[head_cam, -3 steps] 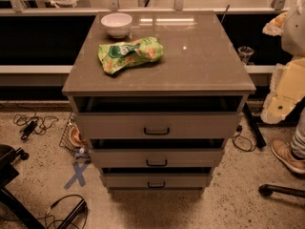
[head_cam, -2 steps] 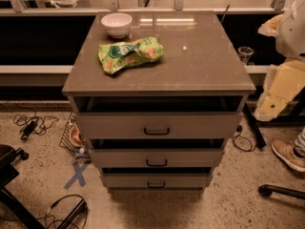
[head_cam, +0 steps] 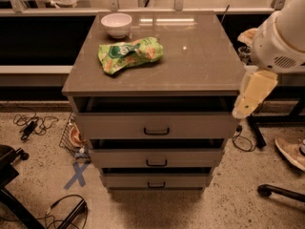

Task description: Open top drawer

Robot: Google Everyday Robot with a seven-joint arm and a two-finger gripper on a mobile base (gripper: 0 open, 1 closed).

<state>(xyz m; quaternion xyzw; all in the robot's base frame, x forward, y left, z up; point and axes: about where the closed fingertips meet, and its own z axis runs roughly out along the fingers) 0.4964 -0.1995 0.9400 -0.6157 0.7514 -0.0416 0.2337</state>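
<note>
The top drawer is the widest of three grey-brown drawers in the cabinet, and its front carries a small dark bar handle. It stands pulled out a little, with a dark gap under the cabinet top. My gripper, cream-coloured on a white arm, hangs at the cabinet's right front corner. It is higher than the top drawer and to the right of its front, well away from the handle, and it holds nothing that I can see.
A white bowl and a green snack bag lie on the cabinet top. The two lower drawers also stand slightly out. Cables and blue floor tape are on the left, with a shoe and a chair base on the right.
My arm and gripper have moved left, from beside the cabinet toward its right front corner. The drawers, bowl and bag have not moved.
</note>
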